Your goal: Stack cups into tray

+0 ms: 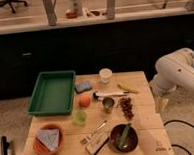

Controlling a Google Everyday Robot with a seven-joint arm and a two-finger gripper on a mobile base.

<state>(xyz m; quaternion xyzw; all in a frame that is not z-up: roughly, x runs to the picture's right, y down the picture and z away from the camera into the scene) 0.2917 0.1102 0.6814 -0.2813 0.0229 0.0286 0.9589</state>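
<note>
A green tray [52, 92] sits at the table's left back and holds nothing. A white cup [105, 75] stands at the back middle. A small metal cup [108, 105] stands near the centre. A translucent green cup [79, 117] stands in front of the tray's right corner. My white arm [179, 73] reaches in from the right. My gripper [161, 105] hangs down by the table's right edge, apart from all the cups.
On the wooden table [143, 120] lie a blue sponge [83, 86], an orange fruit [84, 100], a brush [109, 94], a banana [127, 88], grapes [127, 108], a fork [93, 132], an orange bowl with a cloth [47, 139] and a dark bowl [124, 138].
</note>
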